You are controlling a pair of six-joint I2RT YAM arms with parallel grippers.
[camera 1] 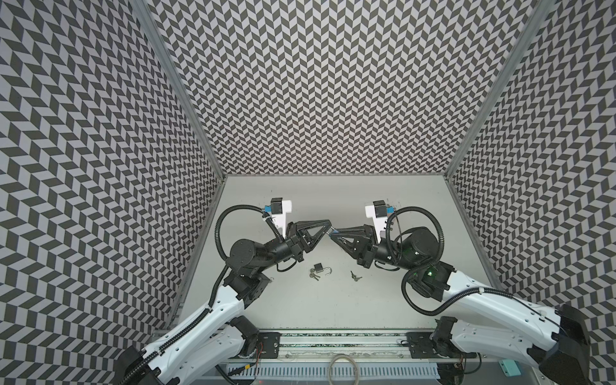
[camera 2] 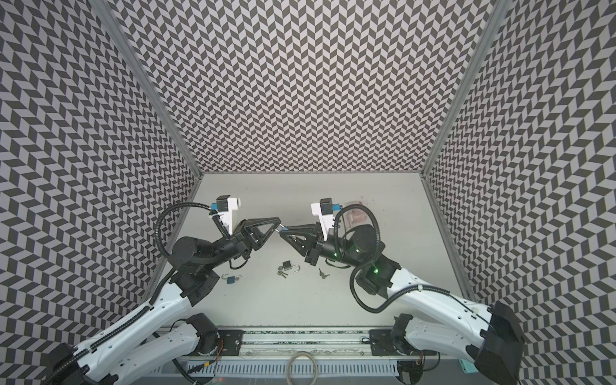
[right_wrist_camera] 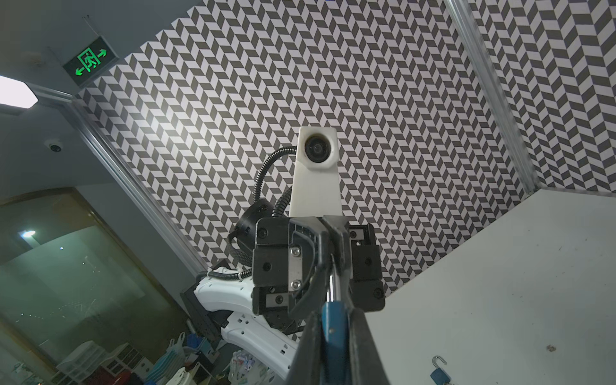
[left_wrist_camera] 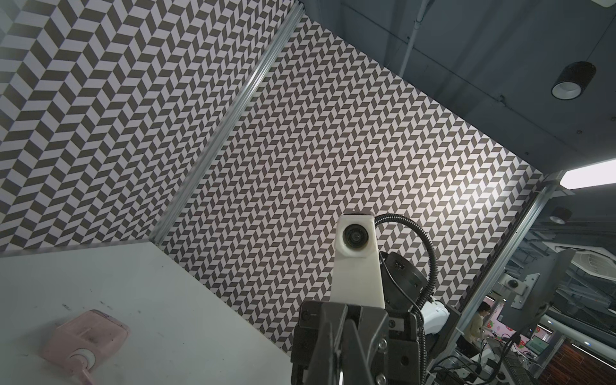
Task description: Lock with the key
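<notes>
Both grippers meet tip to tip above the middle of the table in both top views. My right gripper (camera 1: 334, 232) (right_wrist_camera: 335, 321) is shut on the body of a blue padlock (right_wrist_camera: 335, 336). Its silver shackle (right_wrist_camera: 331, 283) points at the other arm. My left gripper (camera 1: 330, 226) (right_wrist_camera: 330, 293) is shut on that shackle. A small bunch of keys (camera 1: 354, 276) (camera 2: 323, 274) lies loose on the table below the grippers. Neither gripper holds a key.
A black padlock (camera 1: 319, 267) with its shackle open lies beside another bunch of keys (camera 1: 314, 275). A second blue padlock (camera 2: 231, 280) (right_wrist_camera: 440, 371) lies open by the left arm's base. A pink object (left_wrist_camera: 86, 336) (camera 2: 356, 216) sits at the back right.
</notes>
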